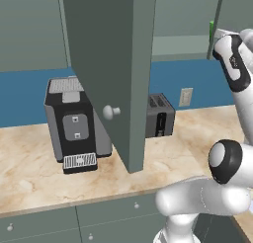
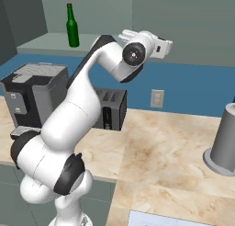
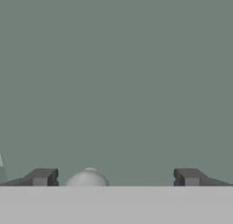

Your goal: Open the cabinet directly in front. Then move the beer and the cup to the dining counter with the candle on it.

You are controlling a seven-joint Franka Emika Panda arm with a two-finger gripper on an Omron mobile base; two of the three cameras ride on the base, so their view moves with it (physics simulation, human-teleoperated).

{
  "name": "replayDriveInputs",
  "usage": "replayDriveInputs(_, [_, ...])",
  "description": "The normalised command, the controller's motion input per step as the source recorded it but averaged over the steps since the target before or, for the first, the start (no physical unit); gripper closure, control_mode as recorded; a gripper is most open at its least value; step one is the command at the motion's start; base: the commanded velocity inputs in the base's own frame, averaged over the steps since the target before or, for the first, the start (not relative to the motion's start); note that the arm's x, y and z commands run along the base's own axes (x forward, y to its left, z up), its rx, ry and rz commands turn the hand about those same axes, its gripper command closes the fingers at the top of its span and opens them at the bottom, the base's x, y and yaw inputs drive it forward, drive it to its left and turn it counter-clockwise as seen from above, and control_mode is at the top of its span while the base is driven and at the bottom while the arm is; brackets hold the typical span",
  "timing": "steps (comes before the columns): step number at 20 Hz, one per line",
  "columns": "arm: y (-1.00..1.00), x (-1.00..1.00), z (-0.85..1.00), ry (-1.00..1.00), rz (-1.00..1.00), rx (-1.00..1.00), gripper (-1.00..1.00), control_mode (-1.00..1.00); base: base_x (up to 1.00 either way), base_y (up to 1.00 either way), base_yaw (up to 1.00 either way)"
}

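Observation:
The cabinet's left door (image 1: 111, 64) stands swung out toward me, its round pale knob (image 1: 111, 111) facing left. On the shelf inside stands the beer (image 2: 71, 30), a dark green bottle with a red cap. At the right edge of the opening peeks a sliver of bright green, the cup (image 1: 211, 27). My arm reaches up to the right of the bottle, with its white hand (image 2: 158, 43) before a closed grey-green door (image 2: 193, 23). My gripper (image 3: 116, 177) is open, close to that flat door, with a pale knob (image 3: 87, 178) between its fingertips, nearer the left one.
Below the cabinet, a black and grey coffee machine (image 1: 74, 123) and a dark toaster (image 2: 112, 108) stand on the marble worktop (image 2: 156, 151). A grey cylinder (image 2: 225, 142) stands at the right. A wall socket (image 2: 157, 98) sits on the blue wall. Drawers (image 1: 113, 212) run below.

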Motion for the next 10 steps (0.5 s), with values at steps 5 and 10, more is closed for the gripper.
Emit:
replayDriveInputs(5, [-0.15, 0.62, -0.28, 0.01, 0.06, 0.06, -1.0, -1.0, 0.0, 0.0, 0.0])
replayDriveInputs(10, [-0.11, 0.6, -0.23, 0.0, 0.05, 0.05, -1.0, -1.0, 0.0, 0.0, 0.0])
